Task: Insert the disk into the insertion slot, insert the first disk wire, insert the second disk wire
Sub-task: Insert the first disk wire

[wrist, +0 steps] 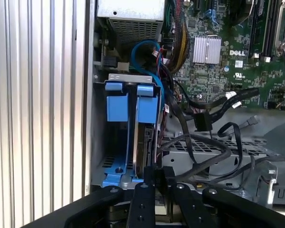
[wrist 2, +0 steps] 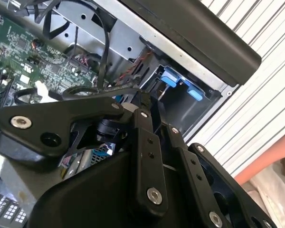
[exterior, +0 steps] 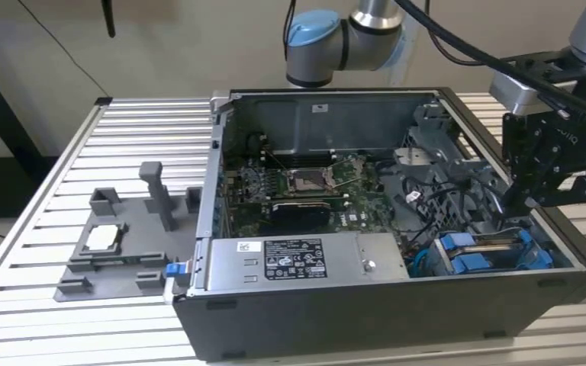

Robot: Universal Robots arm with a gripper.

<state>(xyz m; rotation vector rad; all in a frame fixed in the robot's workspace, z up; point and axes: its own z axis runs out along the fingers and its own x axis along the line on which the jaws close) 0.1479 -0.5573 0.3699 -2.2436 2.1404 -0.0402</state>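
the computer case sits open on the slatted table, and everything here is placed from it. inside the case, in the corner at the exterior view's right, next to the grey power-supply box, is the insertion slot with its blue tabs. the disk stands on edge within that slot, against a blue rail, and its near end is just at the gripper. the gripper hangs over that same corner of the case, clenched narrow with its fingertips drawn close together (whether they pinch the disk's edge or only meet at it cannot be told). black cables curl inside the case just beside the slot, and a black connector among them lies apart from the disk. the motherboard covers the case's floor beyond the cables. outside the case, at the exterior view's left, a grey fixture rests on the table.
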